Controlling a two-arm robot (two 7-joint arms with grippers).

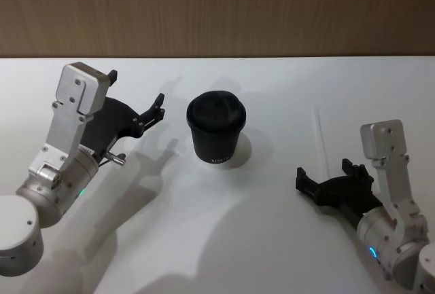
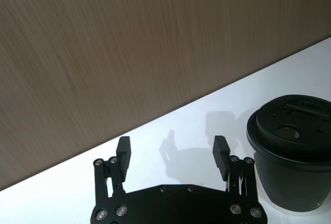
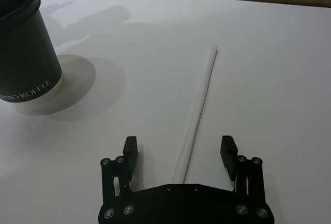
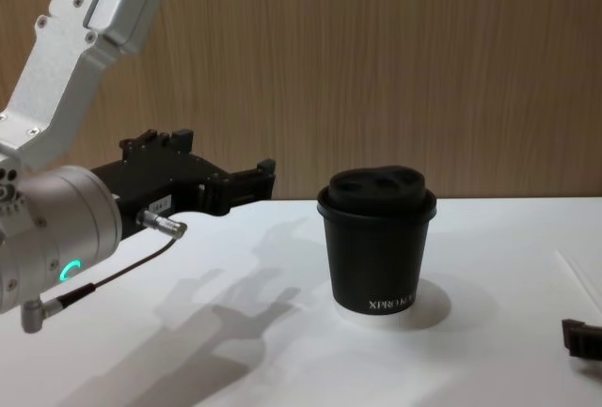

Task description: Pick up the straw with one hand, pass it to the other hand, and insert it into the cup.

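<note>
White desk (image 1: 272, 240), wood-panelled wall (image 1: 217, 9) behind. Nearest me, the right gripper (image 3: 179, 142) has its fingers spread, and the near end of the straw (image 3: 202, 94) runs between them; the straw lies flat, right of the cup (image 1: 216, 127). I judge it light, apt to roll and easily crushed, so pinch gently toward the near end. The left gripper (image 2: 171, 146), fingers spread, hovers beside the cup. Its wrist view shows the lid's opening (image 2: 283, 132), which the chest view hides.

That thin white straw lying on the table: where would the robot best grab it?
Probably near its closer end, from above, pinching across its width: the straw lies flat and thin on the table, and the open right gripper lines up over that end.
</note>
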